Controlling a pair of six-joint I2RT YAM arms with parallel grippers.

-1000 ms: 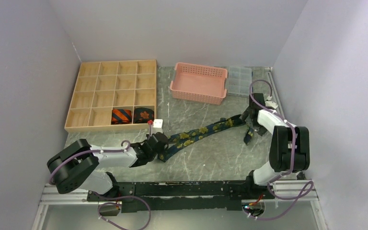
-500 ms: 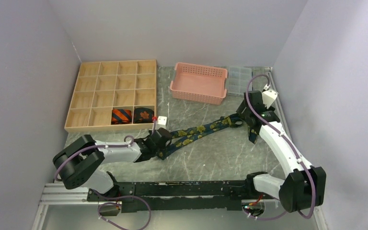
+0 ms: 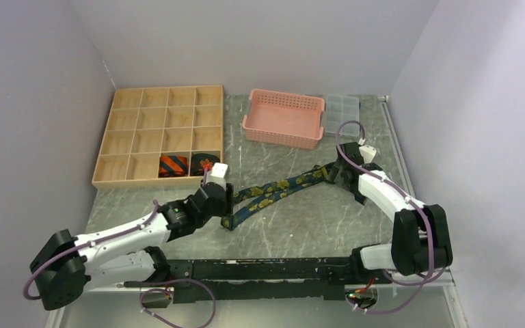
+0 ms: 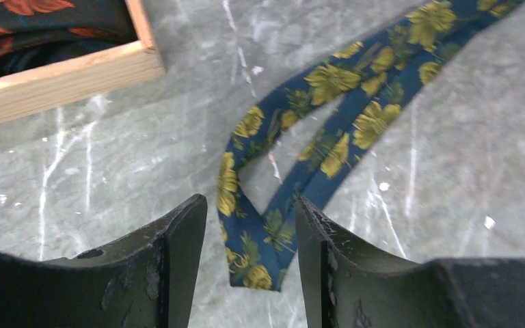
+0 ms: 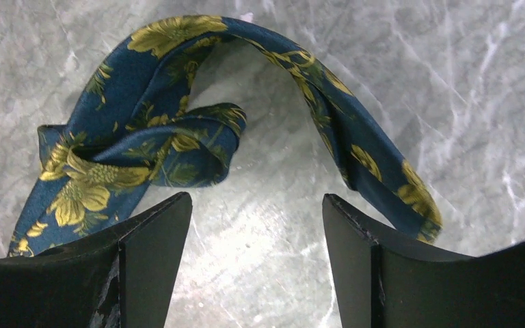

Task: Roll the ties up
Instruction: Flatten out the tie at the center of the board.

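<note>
Since two ties are already seen rolled in the wooden tray [image 3: 126,181], the striped tie [image 3: 173,165] and the leaf tie [image 3: 205,162] in neighbouring compartments of its near row, the step in hand is judged to be the preparing of the floral tie [image 3: 273,191] for rolling. This tie is laid doubled along the counter [image 3: 301,232], stretched from the left claw [image 3: 227,203] to the right claw [image 3: 335,174], and no turn has yet been made in it.

The left claw is held apart. In its wrist view one end of the tie is seen in the gap between the fingers [image 4: 171,260], apparently flat on the counter and clamped by nothing. The right claw is likewise held apart and empty. Just ahead of it, and mostly to its left, the other end of the tie is bunched and twisted, with one stretch arched up off the counter.

For the next move, a flattening of that bunched end is probably called for. After that, one end must be pinched and turned over on itself, tightly and squarely, so that the roll is not skewed. If the twist is left in, the coil is likely to be spoiled.
</note>
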